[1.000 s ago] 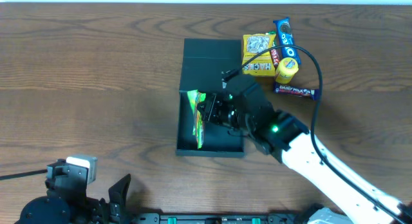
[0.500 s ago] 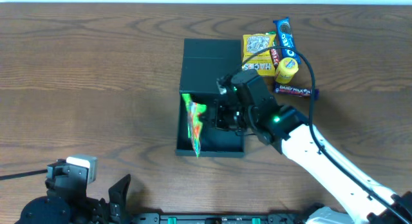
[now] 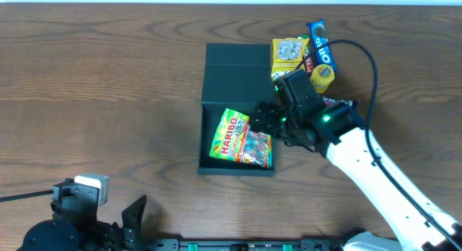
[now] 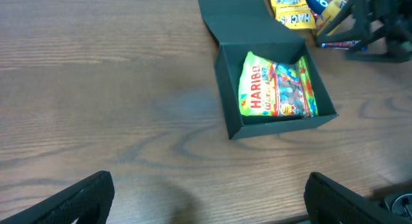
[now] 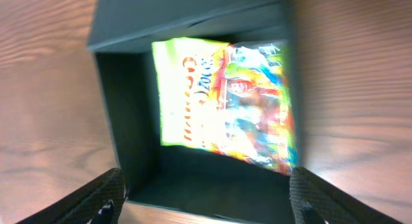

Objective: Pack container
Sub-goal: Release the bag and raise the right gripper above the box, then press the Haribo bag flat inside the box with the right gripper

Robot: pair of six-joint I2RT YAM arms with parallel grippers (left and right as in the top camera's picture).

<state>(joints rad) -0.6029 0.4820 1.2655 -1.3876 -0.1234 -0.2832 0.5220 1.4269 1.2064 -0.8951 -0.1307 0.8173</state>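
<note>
The container (image 3: 203, 135) is a dark box in mid-table, its flap lid (image 3: 234, 67) folded open at the far side. A green Haribo bag (image 3: 240, 139) lies flat inside it. My right gripper (image 3: 264, 122) hovers over the box's right edge, open and holding nothing. In the right wrist view the bag (image 5: 225, 95) lies in the container (image 5: 122, 114) beyond the spread right gripper (image 5: 206, 198). My left gripper (image 3: 128, 216) rests open near the front edge at the left. In its own view the left gripper (image 4: 209, 198) faces the container (image 4: 228, 98) and the bag (image 4: 277, 89) from a distance.
Behind the right arm, by the lid, lie a yellow snack box (image 3: 290, 58), a blue Oreo pack (image 3: 320, 40), a small yellow tub (image 3: 323, 76) and a Dairy Milk bar (image 3: 342, 102), partly hidden. The same pile (image 4: 293, 5) shows in the left wrist view.
The right gripper opened and let go of the Haribo bag, which dropped from upright to flat inside the container. The gripper then drew back to the right. The left arm stayed still.
</note>
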